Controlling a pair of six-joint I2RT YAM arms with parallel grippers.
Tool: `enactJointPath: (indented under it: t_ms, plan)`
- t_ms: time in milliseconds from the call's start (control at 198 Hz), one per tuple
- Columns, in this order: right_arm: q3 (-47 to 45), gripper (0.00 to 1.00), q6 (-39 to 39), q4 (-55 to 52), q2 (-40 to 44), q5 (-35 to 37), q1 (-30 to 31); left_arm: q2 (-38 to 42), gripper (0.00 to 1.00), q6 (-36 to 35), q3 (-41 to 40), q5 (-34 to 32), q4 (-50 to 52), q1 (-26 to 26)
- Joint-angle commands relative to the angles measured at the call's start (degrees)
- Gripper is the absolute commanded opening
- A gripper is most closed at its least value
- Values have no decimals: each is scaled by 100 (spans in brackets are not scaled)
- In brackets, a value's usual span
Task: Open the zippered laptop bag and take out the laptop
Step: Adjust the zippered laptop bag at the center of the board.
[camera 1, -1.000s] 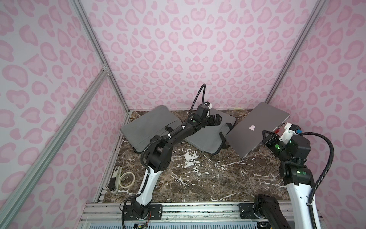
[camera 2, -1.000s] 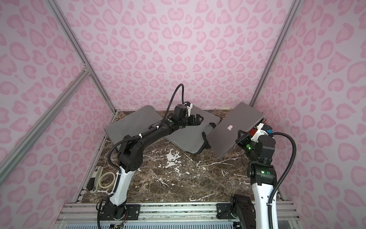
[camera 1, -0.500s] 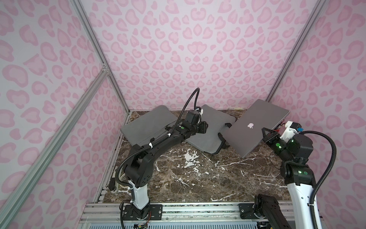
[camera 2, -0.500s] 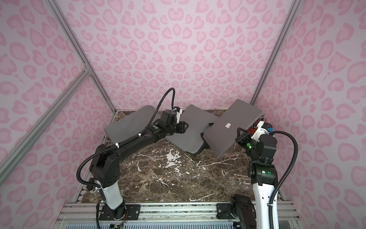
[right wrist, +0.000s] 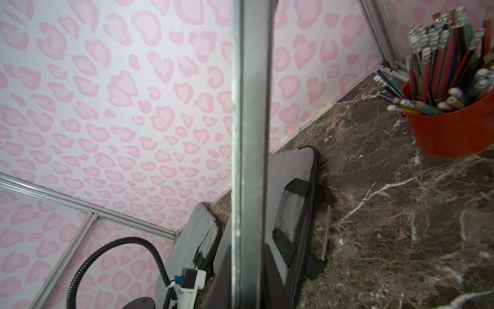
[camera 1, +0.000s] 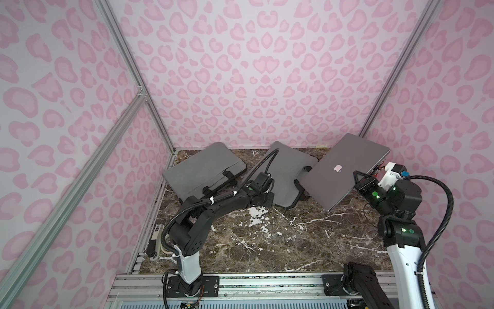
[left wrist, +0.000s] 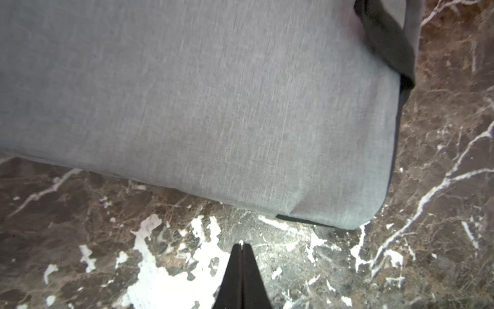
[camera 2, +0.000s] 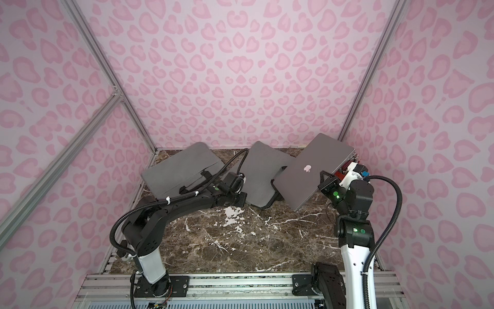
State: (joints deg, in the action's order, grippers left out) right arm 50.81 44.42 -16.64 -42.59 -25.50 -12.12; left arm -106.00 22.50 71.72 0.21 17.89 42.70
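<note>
Crowding the back of the counter (camera 1: 267, 240), a second grey laptop bag (camera 1: 203, 168) is lying at the far left. In the right wrist view a red bucket (right wrist: 449, 133) bristling with pencils is standing near the far right corner. Between them the zippered laptop bag (camera 1: 288, 174) is lying flat, with the left arm's black cable arching over it.

The laptop (camera 1: 344, 171) is out of that bag and hanging tilted on the right, its left edge overlapping the bag's handle side. I cannot tell whether its low corner is touching the counter. The right tool (camera 1: 357, 178) is pinching the laptop's right-hand edge. The left tool (left wrist: 242, 256) is hovering over bare counter just off the bag's near corner, its fingers pressed together on nothing.

The counter is showing brown marble with white veins and chipped white patches. Pink leopard-spot walls (camera 1: 254, 67) and aluminium rails (camera 1: 128, 61) are closing in the cell. The bags are looking woven, padded and round-cornered, with black handles. The laptop is showing smooth matte grey metal and a white apple logo.
</note>
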Motion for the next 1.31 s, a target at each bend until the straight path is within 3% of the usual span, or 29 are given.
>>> enactJointPath:
  t_ms: [0,373,716,1180,1306]
  plan:
    - [42,0,75,929,19,-105,-1,-115,1,-20,75,77,28,87]
    - [135,0,1,831,36,1,-1,-837,1,116,556,542,-254,407]
    - [306,0,-42,785,27,27,0,-1633,1,78,1729,1018,-398,477]
    - [355,0,-92,690,80,235,-18,-2750,1,690,2965,1715,-1049,627]
    - [310,0,-63,662,131,316,-35,-2672,1,695,3098,1535,-1081,618]
